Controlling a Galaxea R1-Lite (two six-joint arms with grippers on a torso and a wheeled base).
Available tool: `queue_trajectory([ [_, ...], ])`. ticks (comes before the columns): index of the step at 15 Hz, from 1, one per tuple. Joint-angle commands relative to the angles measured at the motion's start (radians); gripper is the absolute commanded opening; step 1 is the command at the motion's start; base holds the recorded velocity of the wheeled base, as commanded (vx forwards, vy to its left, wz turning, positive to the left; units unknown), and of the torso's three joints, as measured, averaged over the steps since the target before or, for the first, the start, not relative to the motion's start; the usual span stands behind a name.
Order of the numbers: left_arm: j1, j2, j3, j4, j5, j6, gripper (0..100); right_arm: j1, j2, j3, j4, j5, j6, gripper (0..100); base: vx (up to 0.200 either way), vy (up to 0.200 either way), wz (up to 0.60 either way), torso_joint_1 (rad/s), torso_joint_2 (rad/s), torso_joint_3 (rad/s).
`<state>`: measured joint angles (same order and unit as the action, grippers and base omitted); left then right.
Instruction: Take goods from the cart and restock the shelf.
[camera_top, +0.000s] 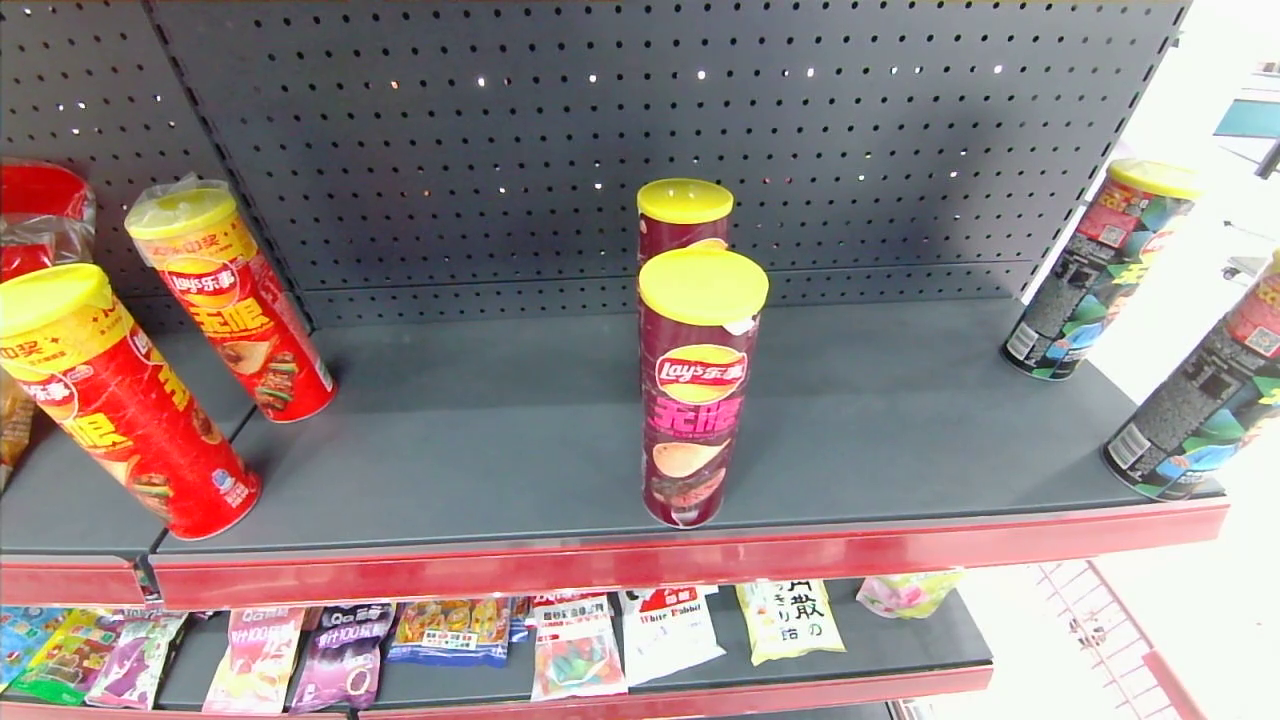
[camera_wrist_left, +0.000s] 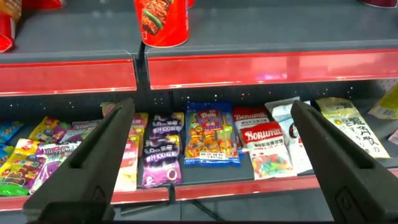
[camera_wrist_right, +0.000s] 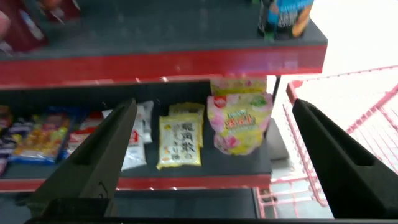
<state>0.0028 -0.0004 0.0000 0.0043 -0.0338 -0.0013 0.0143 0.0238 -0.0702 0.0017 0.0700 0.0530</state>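
Two maroon chip cans with yellow lids stand in line on the grey upper shelf (camera_top: 480, 440), one at the front edge (camera_top: 700, 390) and one behind it (camera_top: 685, 215). Red chip cans (camera_top: 235, 300) stand at the shelf's left and black chip cans (camera_top: 1100, 270) at its right. My left gripper (camera_wrist_left: 212, 107) is open and holds nothing; it faces the lower shelf below a red can (camera_wrist_left: 161, 22). My right gripper (camera_wrist_right: 214, 106) is open and holds nothing too, in front of the lower shelf's right end, under a black can (camera_wrist_right: 283, 15).
Several flat snack bags (camera_wrist_left: 208, 137) lie in a row on the lower shelf (camera_top: 900, 650). A yellow-pink bag (camera_wrist_right: 239, 118) stands at its right end. The red wire cart (camera_wrist_right: 367, 118) is to the right of the shelving. Open shelf surface lies either side of the maroon cans.
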Motion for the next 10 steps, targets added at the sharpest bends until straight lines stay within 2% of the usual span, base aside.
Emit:
queue_trajectory([
  [1,0.0,0.0,0.0,-0.001,0.0,0.0,100,0.072,0.519,-0.439,-0.003,0.109,0.064,100,0.0,0.0,0.0,0.0,0.0,0.0],
  [3,0.0,0.0,0.0,-0.001,0.0,0.0,100,0.104,0.662,-0.424,-0.008,0.12,-0.038,100,0.0,0.0,0.0,0.0,0.0,0.0],
  [4,0.0,0.0,0.0,0.0,0.0,0.0,100,0.153,0.803,-0.416,-0.014,0.119,-0.051,100,0.0,0.0,0.0,0.0,0.0,0.0],
  [6,0.0,0.0,0.0,0.0,0.0,0.0,100,0.177,0.955,-0.445,-0.062,0.116,-0.05,100,0.0,0.0,0.0,0.0,0.0,0.0],
  [7,0.0,0.0,0.0,0.0,0.0,0.0,100,0.21,1.105,-0.465,-0.174,0.111,-0.051,100,0.0,0.0,0.0,0.0,0.0,0.0],
  [8,0.0,0.0,0.0,0.0,0.0,0.0,100,0.214,1.144,-0.468,-0.209,0.108,-0.055,100,0.0,0.0,0.0,0.0,0.0,0.0],
  [9,0.0,0.0,0.0,0.0,0.0,0.0,100,0.273,1.24,-0.48,-0.292,0.071,-0.056,100,0.0,0.0,0.0,0.0,0.0,0.0],
  [10,0.0,0.0,0.0,0.0,0.0,0.0,100,0.308,1.271,-0.496,-0.301,0.05,-0.051,100,0.0,0.0,0.0,0.0,0.0,0.0],
])
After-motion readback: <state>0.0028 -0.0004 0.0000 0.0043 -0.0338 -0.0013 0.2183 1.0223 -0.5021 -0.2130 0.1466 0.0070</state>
